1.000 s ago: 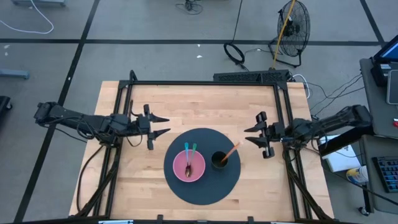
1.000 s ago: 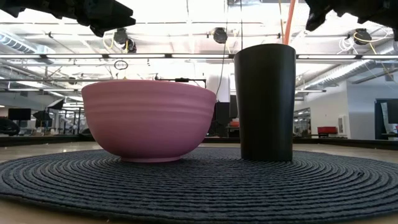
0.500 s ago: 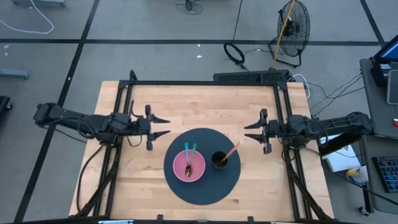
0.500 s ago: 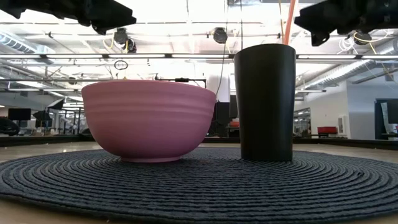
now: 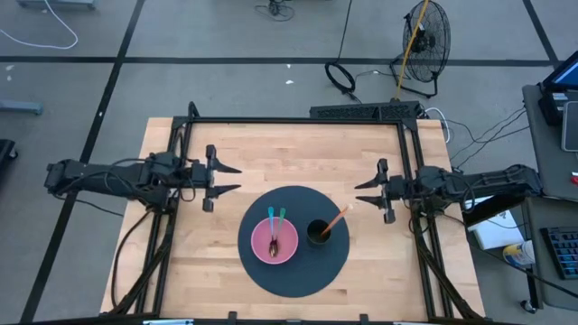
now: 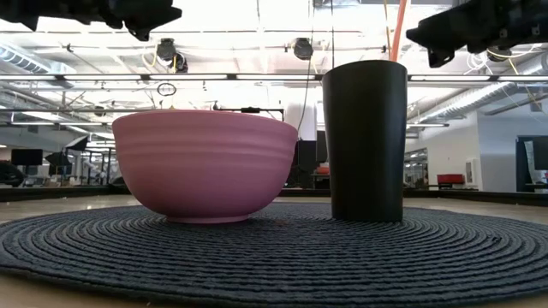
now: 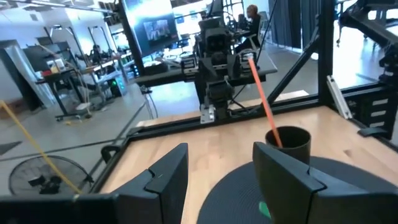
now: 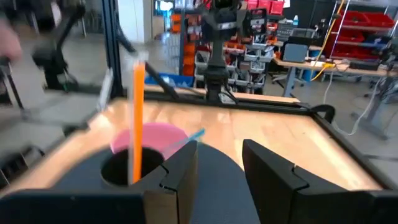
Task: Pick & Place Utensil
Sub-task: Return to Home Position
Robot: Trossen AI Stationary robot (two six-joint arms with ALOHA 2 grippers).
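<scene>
A pink bowl (image 5: 274, 241) and a black cup (image 5: 318, 232) stand on a round dark woven mat (image 5: 293, 271). Two utensils with teal and blue handles (image 5: 275, 217) lie in the bowl, handles leaning on its far rim. An orange utensil (image 5: 336, 219) stands slanted in the cup, leaning on the rim; the right wrist view shows it too (image 8: 138, 118). My left gripper (image 5: 237, 179) hovers open, left of the mat. My right gripper (image 5: 359, 193) hovers open, right of the mat. Both point inward at the bowl (image 6: 204, 162) and cup (image 6: 366, 141).
Black frame rails (image 5: 298, 120) run along the table's far edge and both sides. Bare wood lies between the mat and the far rail (image 5: 298, 153). A fan (image 5: 424, 41) and cables sit on the floor beyond the table.
My left gripper has drawn back a little toward the table's left edge, still open. My right gripper has dropped a little and turned. Bowl, cup and utensils have not moved.
</scene>
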